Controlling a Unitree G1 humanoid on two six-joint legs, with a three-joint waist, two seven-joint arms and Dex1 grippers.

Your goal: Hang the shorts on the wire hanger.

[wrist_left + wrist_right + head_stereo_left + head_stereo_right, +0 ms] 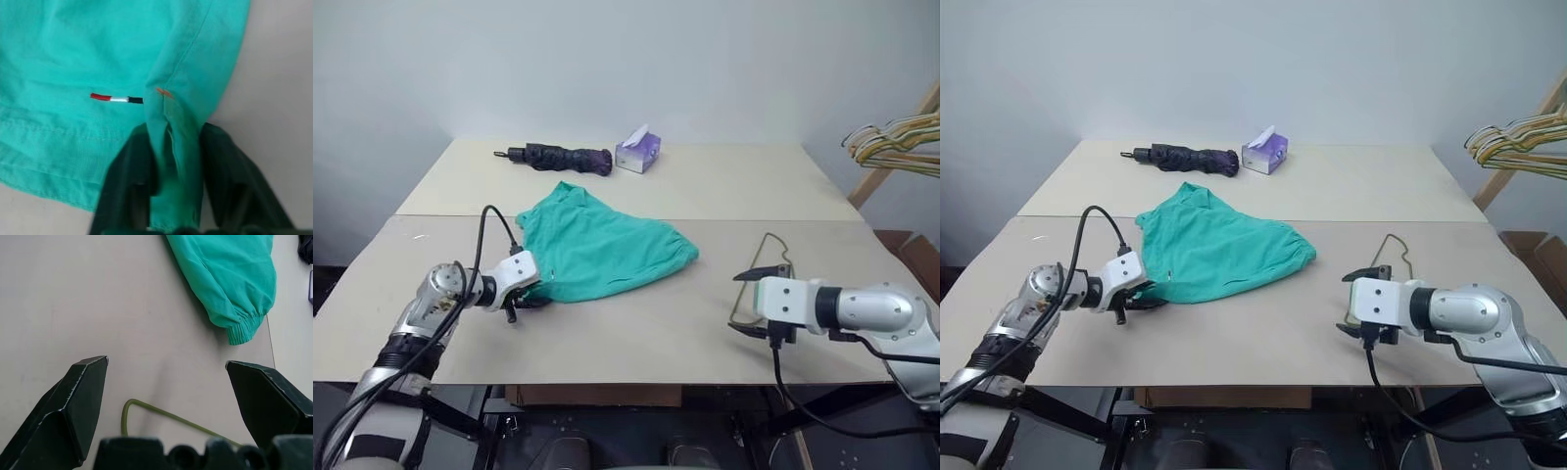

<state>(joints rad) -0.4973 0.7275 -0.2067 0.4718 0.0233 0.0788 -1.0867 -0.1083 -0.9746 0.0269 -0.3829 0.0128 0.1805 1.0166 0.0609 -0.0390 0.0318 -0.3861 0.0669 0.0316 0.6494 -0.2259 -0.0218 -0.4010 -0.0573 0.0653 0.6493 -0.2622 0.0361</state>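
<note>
Shorts point(597, 250) lie flat near the middle of the table point(636, 338), long axis running from the robot's left toward its right. Left gripper point(530, 297) sits at the near-left edge of the cloth; the left wrist view shows its jaws clamped on a raised fold of hem. Hanger point(766, 269) lies flat well to the right of the shorts, apart from them. Right gripper point(756, 301) hovers over its near end, jaws wide apart, wire between and below them, not gripped. Judgement: the right arm is the nearer to the hanger and should close on the wire
</note>
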